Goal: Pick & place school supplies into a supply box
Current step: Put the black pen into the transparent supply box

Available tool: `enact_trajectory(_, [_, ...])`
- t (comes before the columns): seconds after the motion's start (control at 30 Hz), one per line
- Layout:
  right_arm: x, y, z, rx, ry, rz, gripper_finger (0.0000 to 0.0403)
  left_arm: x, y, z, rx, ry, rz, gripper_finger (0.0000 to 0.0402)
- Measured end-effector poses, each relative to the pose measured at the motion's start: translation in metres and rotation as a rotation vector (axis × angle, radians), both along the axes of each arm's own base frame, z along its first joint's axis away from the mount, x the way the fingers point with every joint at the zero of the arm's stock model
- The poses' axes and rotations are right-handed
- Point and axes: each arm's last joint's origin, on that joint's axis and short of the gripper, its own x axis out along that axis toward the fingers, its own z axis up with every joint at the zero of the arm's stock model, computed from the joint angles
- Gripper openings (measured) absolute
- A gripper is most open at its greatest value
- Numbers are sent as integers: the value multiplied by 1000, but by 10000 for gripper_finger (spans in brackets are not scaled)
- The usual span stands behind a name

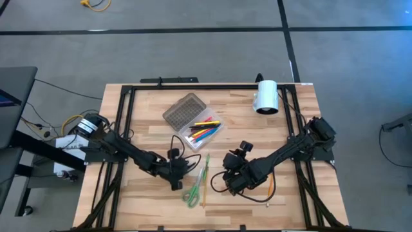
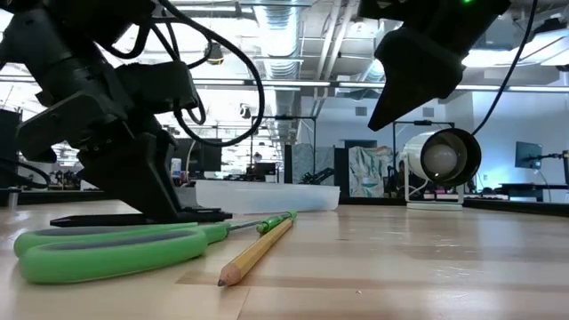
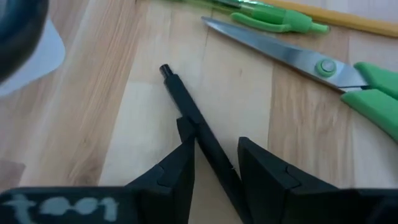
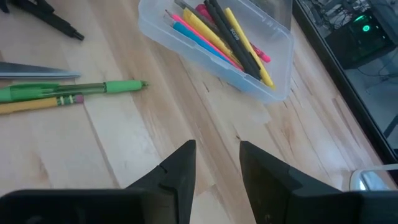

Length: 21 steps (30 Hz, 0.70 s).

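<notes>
The left gripper (image 3: 214,165) is low on the table, and a black pen (image 3: 196,127) lies between its two fingers (image 3: 180,168). The jaws stand a little apart around the pen; I cannot tell if they press it already or only straddle it. I think this is the risky point. The pen is thin and it runs at an angle through the gap, nearer to one finger than the other, so when the jaws close it may roll or turn out of the grip. If the grip lands far from the middle, the pen may hang down on the lift and drop on the way to the box.

The scissors (image 1: 191,193) lie just beside the pen, with a green pen (image 4: 74,90) and a yellow pencil (image 2: 258,253) next to them. A low move of the left arm could push these away.

The box (image 1: 205,133) stands open in the middle of the table, farther from the arms' side, with its grey lid (image 1: 182,111) folded back and several coloured pens already inside. It is well apart from the left gripper.

The right gripper (image 4: 214,165) hangs above bare wood with the fingers apart and empty, the box in front of it. An orange pencil (image 1: 270,187) lies near this arm. If both arms go to the box together, they may collide.
</notes>
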Motion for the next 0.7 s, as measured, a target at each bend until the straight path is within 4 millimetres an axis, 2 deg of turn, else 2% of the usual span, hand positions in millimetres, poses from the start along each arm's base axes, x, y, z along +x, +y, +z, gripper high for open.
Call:
enact_trajectory(0.3, [0, 0, 0, 4, -1, 1, 118, 3, -1, 12, 45, 80, 12, 100])
enact_trajectory(0.53, [0, 0, 0, 2, 2, 1, 118, 9, -4, 26, 119, 149, -10, 45])
enact_trajectory(0.7, [0, 0, 0, 1, 3, 3, 118, 9, -3, 27, 133, 160, -15, 6])
